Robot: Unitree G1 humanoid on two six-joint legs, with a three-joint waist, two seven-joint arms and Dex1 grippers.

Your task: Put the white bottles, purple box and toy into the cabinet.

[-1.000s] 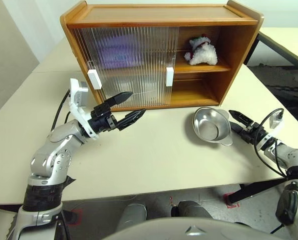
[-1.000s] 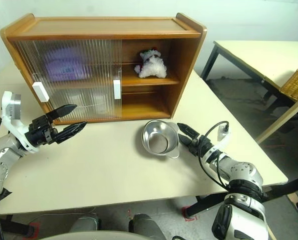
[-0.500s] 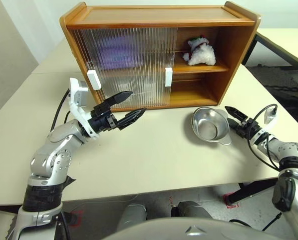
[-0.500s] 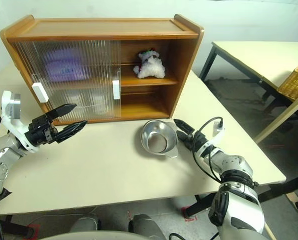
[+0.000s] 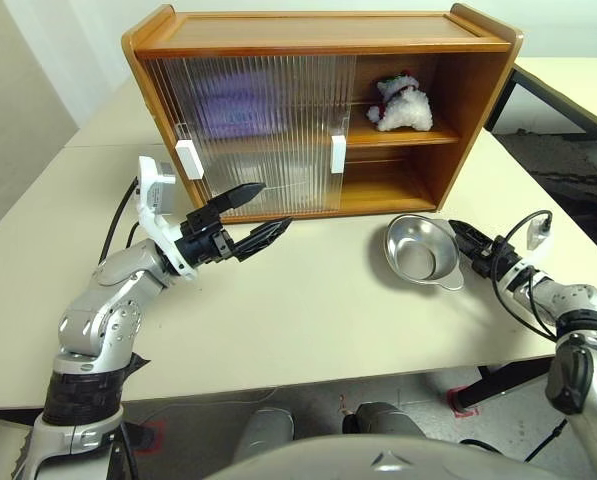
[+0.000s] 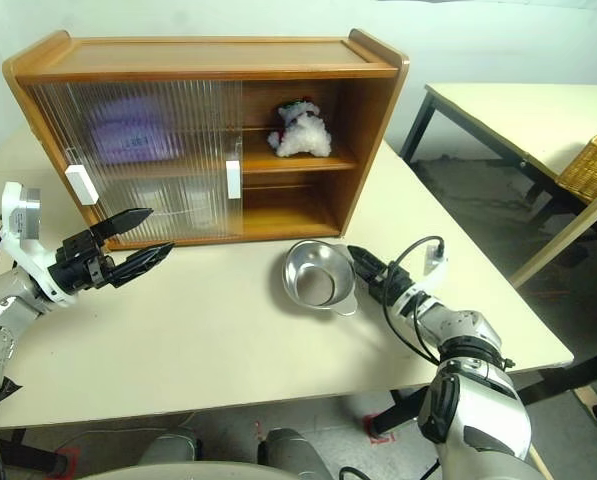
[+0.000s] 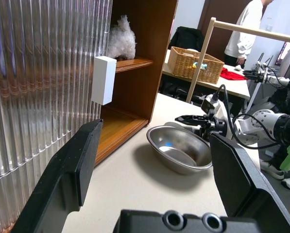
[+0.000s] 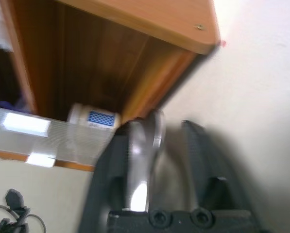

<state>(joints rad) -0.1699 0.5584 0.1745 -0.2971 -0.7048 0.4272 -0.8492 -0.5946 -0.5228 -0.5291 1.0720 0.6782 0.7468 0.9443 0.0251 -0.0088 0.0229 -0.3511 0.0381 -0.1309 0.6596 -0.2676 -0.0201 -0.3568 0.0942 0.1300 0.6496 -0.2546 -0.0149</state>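
The wooden cabinet [image 5: 318, 28] stands at the back of the table, its ribbed doors over the left part and its right part open. The toy [image 5: 403, 103] sits on the upper shelf at the right. Behind the left door the purple box [image 5: 236, 105] shows as a blur. A white bottle [image 8: 93, 118] with a blue label stands inside by the door's edge. My left gripper [image 5: 275, 205] hangs open and empty before the doors. My right gripper [image 5: 458, 235] has its fingers on either side of the steel bowl's [image 5: 418, 262] right rim, with a gap still on one side.
A second table stands off to the right with a wicker basket [image 6: 593, 165] on it. A person [image 7: 244, 29] stands beyond it. The table's right edge runs close behind my right arm. A cable loops over that wrist.
My right gripper has crept up to the bowl's rim and its fingers have narrowed around it. The left arm has held still.
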